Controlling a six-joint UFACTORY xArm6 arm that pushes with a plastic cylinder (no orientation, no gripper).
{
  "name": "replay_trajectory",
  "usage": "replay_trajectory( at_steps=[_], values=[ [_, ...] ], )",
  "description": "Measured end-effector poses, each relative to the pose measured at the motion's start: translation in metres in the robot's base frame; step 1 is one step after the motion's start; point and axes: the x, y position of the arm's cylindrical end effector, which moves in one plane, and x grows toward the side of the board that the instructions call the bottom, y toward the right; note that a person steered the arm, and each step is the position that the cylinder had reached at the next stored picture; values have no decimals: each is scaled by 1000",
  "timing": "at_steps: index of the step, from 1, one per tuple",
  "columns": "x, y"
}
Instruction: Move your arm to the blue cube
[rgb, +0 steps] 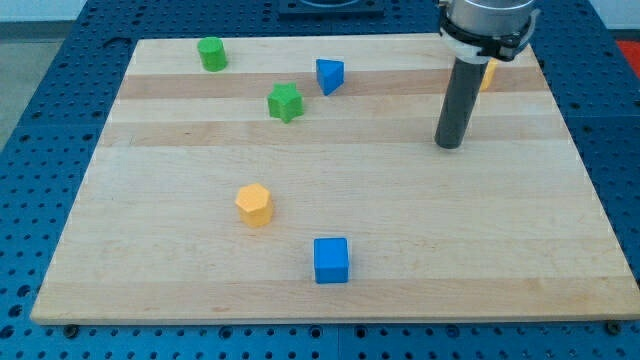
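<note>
My tip (450, 145) — smooth dark rod, no pincer — rests on pale grained wood, well apart from the blue cube (331, 260).

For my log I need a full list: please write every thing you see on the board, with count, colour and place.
cube: 1, blue, near the view's bottom, centre.
blue wedge: 1, blue, triangular, upper centre.
star: 1, green, left of the blue wedge.
green block: 1, green, top left.
hexagon: 1, yellow-orange, up-left of the cube.
yellow block: 1, yellow, top right, mostly hidden behind the rod; shape unclear.
board: 1, light wood, on a blue perforated base.
my tip: 1, dark rod end, right of centre, far from the cube, touching no block.
</note>
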Motion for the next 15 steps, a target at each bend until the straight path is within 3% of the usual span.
replay_trajectory(
  at_steps=[10,15],
  values=[
    [84,-55],
    [100,-93]
  ],
)
